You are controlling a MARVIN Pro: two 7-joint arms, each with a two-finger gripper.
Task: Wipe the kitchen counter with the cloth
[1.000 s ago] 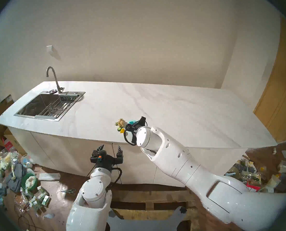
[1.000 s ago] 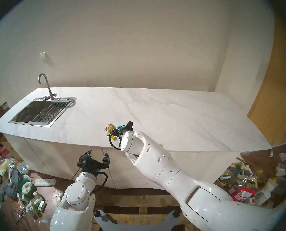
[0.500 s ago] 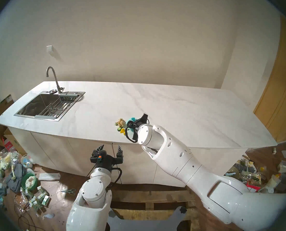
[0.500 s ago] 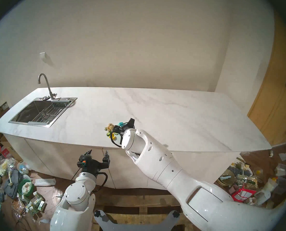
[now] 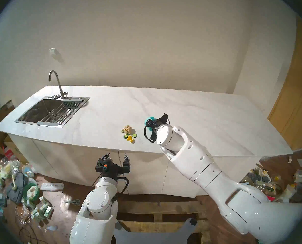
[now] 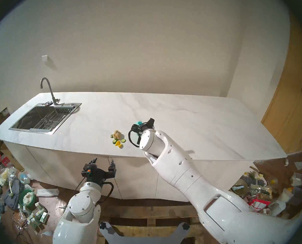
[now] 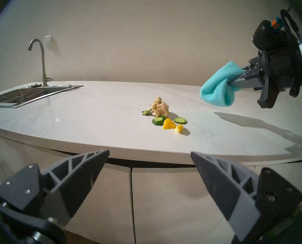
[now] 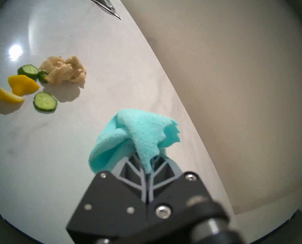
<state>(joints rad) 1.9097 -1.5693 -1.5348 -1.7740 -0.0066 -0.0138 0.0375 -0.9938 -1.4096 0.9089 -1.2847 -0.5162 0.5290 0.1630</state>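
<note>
Turquoise, zigzag-edged terry cloth (image 8: 134,138) hangs bunched in the right gripper (image 8: 147,160), clamped shut on it, clear above the white marble-look bench (image 7: 93,115) — the food scraps (image 7: 166,118) lie to its left; the left gripper (image 7: 149,165) waits open, farther off.

Paper wad (image 8: 64,70): crumpled, beige, left of the right gripper, apart from it.
Cucumber slices (image 8: 45,101): two, beside the wad.
Yellow pieces (image 8: 22,84): two, nearest the counter's front edge.
</note>
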